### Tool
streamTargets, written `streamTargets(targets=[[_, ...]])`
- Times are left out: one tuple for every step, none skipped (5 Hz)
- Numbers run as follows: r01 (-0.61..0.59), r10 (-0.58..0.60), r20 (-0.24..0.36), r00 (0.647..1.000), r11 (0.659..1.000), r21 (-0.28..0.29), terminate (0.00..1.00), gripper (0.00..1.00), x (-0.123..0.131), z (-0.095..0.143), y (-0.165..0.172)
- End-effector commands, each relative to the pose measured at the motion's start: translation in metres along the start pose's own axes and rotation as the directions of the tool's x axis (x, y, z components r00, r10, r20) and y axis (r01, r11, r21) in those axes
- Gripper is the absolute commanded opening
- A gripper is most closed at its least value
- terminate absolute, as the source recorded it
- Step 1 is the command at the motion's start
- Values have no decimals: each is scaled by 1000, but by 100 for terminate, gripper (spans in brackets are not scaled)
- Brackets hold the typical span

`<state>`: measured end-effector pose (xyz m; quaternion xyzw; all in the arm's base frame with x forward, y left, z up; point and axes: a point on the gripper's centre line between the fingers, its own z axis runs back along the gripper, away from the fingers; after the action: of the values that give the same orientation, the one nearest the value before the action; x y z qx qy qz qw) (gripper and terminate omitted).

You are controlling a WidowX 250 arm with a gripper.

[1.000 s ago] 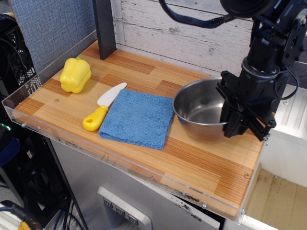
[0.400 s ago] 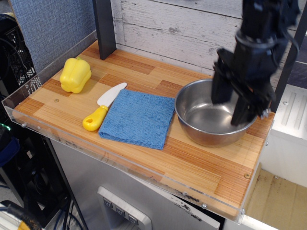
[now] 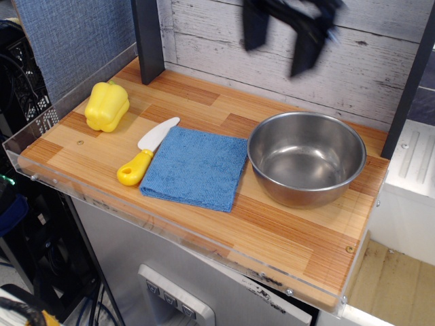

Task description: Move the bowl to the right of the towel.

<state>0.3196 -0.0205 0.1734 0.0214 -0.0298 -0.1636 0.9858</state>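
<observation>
The shiny steel bowl stands upright on the wooden board, right of the blue towel, its rim just beside the towel's right edge. The towel lies flat in the middle of the board. My gripper is high above the board near the top edge of the view, up and left of the bowl. It is blurred by motion. Its two black fingers hang apart with nothing between them.
A yellow toy pepper sits at the back left. A toy knife with a yellow handle lies left of the towel. A dark post stands at the back left, another at the right edge. A clear lip edges the board.
My gripper let go of the bowl's right rim, rose out of the bowl and moved up and left. The bowl stays right of the towel.
</observation>
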Motion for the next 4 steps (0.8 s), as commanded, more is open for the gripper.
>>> streamTargets(targets=[[-277,276,31,961,958,73,0,100,-48,27,77],[-322,323,7,946,944,70,0,100,-54,21,88],[-280,278,29,960,958,61,0,100,-52,20,89],[-280,278,29,960,958,61,0,100,-52,20,89]])
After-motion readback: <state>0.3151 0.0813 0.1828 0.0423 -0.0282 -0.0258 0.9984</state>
